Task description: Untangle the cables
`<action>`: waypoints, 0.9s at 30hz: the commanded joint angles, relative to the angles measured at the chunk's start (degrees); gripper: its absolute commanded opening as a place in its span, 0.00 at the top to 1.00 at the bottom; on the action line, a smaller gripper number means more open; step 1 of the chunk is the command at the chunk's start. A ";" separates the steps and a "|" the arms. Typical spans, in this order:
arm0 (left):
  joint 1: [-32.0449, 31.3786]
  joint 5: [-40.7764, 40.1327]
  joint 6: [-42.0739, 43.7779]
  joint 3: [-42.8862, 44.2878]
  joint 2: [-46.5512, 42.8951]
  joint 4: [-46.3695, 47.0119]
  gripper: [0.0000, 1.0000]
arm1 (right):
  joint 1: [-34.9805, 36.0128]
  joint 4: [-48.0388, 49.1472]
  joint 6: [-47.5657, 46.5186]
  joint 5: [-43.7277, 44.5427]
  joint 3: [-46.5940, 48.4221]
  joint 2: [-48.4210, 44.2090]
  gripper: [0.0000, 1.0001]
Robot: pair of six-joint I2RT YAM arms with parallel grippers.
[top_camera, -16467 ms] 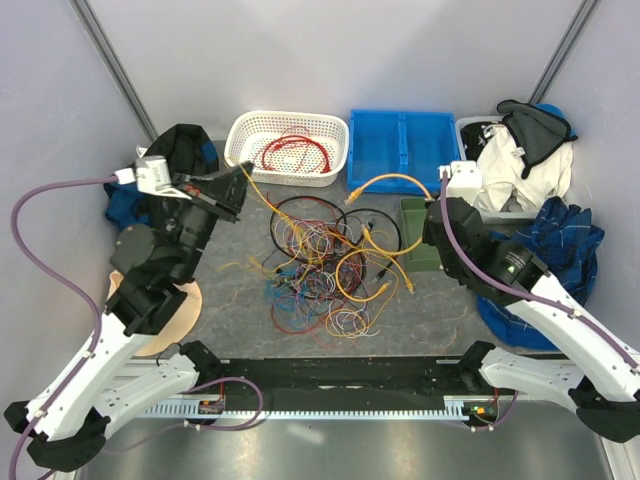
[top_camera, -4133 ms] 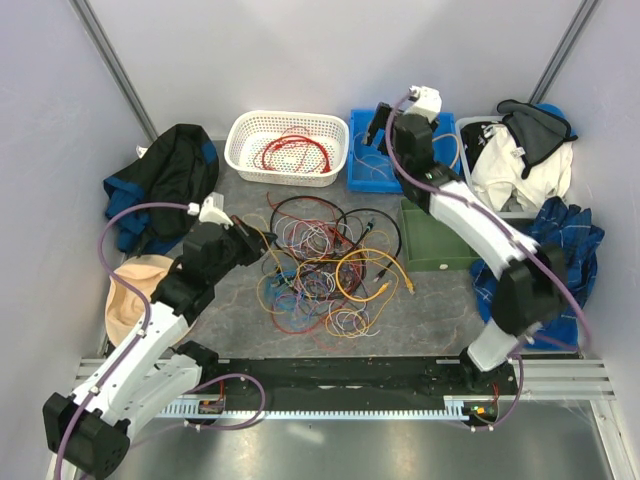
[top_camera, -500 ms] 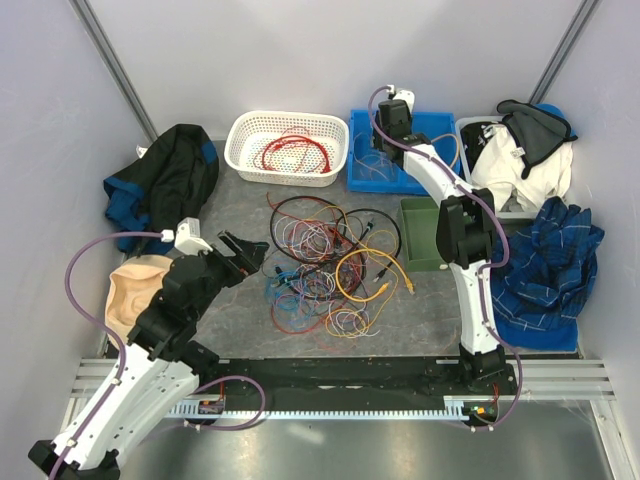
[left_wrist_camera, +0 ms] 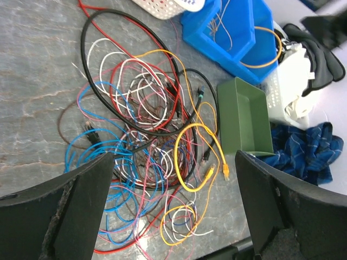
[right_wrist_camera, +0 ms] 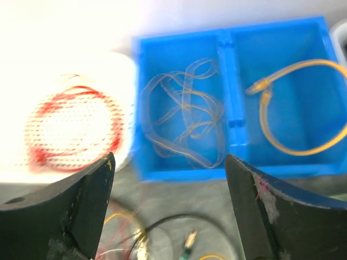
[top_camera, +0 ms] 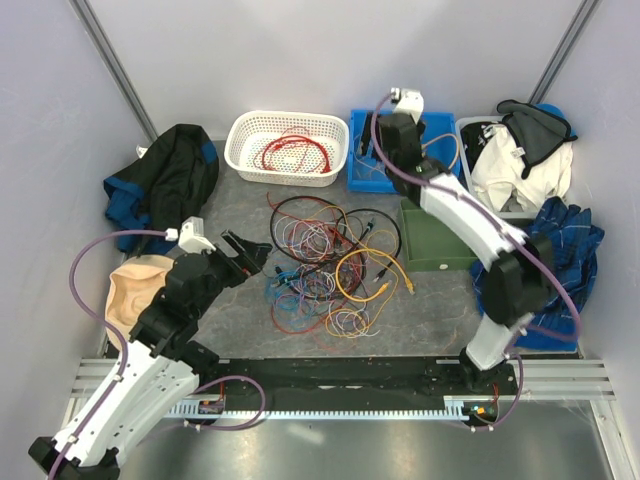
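The cables [top_camera: 325, 275] lie in a loose many-coloured tangle on the grey table: black, red, blue, white, pink and yellow loops, also seen in the left wrist view [left_wrist_camera: 146, 124]. My left gripper [top_camera: 250, 252] hovers at the tangle's left edge, open and empty [left_wrist_camera: 172, 162]. My right gripper [top_camera: 385, 165] hangs over the blue bin [top_camera: 365, 186], open with nothing between its fingers [right_wrist_camera: 169, 162]. A thin pale wire [right_wrist_camera: 184, 124] lies in the bin's left compartment. A yellow cable [right_wrist_camera: 293, 124] lies in its right compartment.
A white basket [top_camera: 240, 140] at the back holds a red cable [top_camera: 295, 152]. A green bin [top_camera: 420, 262] stands right of the tangle. A dark garment [top_camera: 165, 180] lies at the left; white and black clothes [top_camera: 520, 160] and a blue plaid cloth [top_camera: 560, 260] lie at the right.
My right gripper's jaws have opened over the blue bin and its wrist has shifted left and back. The left arm has moved down.
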 commanded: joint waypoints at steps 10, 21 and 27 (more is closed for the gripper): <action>-0.15 8.63 -4.66 -2.80 1.92 4.42 0.01 | 13.15 18.82 6.20 -12.50 -44.69 -24.12 0.23; -0.15 9.34 -5.81 -5.00 0.78 4.42 0.02 | 16.14 22.16 4.10 -6.88 -52.17 -19.91 0.34; -0.15 9.78 -5.72 -5.35 0.96 4.42 0.02 | 16.23 20.49 -0.12 -3.71 -45.94 -11.92 0.37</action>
